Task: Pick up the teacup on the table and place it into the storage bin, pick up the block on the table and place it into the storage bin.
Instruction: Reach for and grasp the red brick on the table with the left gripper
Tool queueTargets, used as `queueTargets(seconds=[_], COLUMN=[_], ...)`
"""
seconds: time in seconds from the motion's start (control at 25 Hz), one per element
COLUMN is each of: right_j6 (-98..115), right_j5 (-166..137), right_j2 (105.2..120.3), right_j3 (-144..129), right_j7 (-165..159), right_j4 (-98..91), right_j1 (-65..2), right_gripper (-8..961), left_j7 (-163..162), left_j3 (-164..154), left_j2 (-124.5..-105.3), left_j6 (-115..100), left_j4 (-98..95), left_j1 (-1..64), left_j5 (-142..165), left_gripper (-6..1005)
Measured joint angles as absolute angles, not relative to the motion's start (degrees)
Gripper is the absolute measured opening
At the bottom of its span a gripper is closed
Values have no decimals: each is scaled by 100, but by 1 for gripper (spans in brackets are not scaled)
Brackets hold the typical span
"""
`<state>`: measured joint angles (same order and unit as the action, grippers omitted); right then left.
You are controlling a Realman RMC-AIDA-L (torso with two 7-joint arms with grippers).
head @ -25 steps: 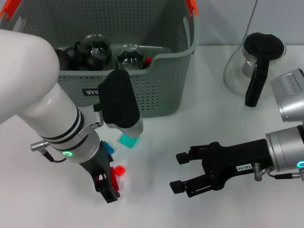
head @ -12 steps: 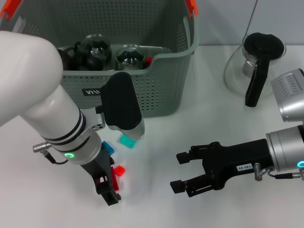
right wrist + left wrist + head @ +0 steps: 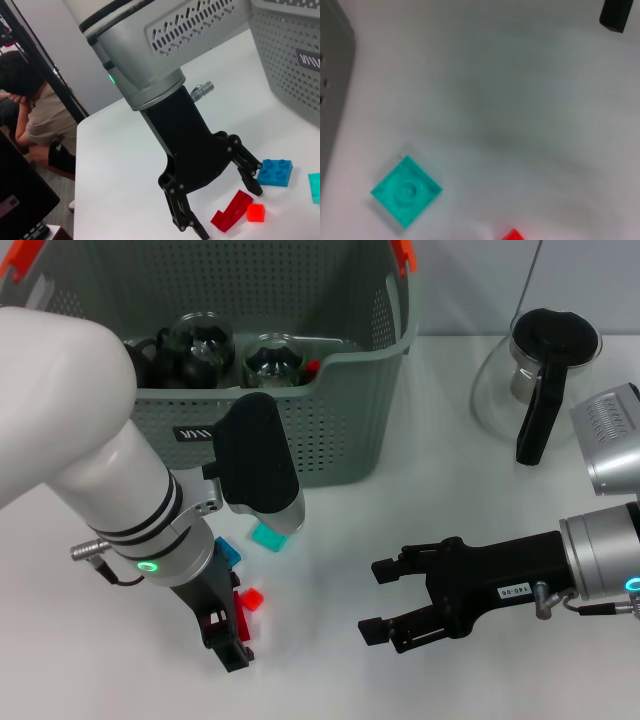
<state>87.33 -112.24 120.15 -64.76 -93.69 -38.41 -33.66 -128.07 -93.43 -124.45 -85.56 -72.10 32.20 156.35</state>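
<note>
The storage bin (image 3: pixel 330 430), grey-green and perforated, stands at the back with two glass vessels (image 3: pixel 272 356) and dark items inside; I cannot tell whether either is the teacup. Several blocks lie on the table in front of it: a teal block (image 3: pixel 270 536) (image 3: pixel 406 191), a blue block (image 3: pixel 229 552) (image 3: pixel 274 172), a small red cube (image 3: pixel 252 598) (image 3: pixel 255 212) and a dark red angled piece (image 3: pixel 231 212). My left gripper (image 3: pixel 228 632) (image 3: pixel 227 212) points down, open, with its fingers on either side of the angled red piece. My right gripper (image 3: pixel 385 605) hovers open to the right of the blocks.
A glass carafe (image 3: pixel 540 370) with a black lid and handle stands at the back right. The bin's wall (image 3: pixel 332 75) is close beside the teal block. A seated person (image 3: pixel 35 115) is beyond the table's edge in the right wrist view.
My left arm has edged slightly to the right and lower over the red pieces. The right arm and the blocks have not moved.
</note>
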Motion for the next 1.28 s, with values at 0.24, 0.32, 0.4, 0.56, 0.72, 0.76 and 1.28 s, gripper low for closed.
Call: queueTargets(seconds=[0.24, 0.32, 0.4, 0.56, 0.72, 0.76, 1.28], right_j6=[8727, 8722, 8718, 8716, 8705, 8704, 8683], right_j5=[-11223, -11223, -11223, -11217, -11215, -11217, -11216], right_j2=[12015, 12015, 12015, 12015, 12015, 12015, 12014], right_j3=[-6464, -6463, -6461, -6460, -6459, -6459, -6460], right_j7=[-9333, -9316, -9316, -9311, -9299, -9299, -9290], right_j4=[-3810, -3802, -3801, -3798, -3797, -3797, -3796], right_j1=[-3359, -3358, -3357, -3357, -3357, -3358, -3363], right_gripper=[944, 944, 944, 944, 944, 944, 944], left_j7=[-12824, -12827, -12828, -12829, -12826, -12826, -12814], left_j3=[-9343, -9343, -9343, -9343, -9322, -9322, -9290], left_j2=[-12445, -12446, -12446, -12446, -12446, -12446, -12445], left_j6=[-8543, -8542, -8542, -8526, -8499, -8499, -8498], left_j4=[-7097, -7081, -7081, -7064, -7053, -7053, -6960], left_j1=[3286, 3298, 3299, 3311, 3316, 3316, 3364], left_j5=[15638, 15633, 15633, 15647, 15630, 15630, 15626], left_gripper=[946, 944, 941, 937, 932, 931, 813])
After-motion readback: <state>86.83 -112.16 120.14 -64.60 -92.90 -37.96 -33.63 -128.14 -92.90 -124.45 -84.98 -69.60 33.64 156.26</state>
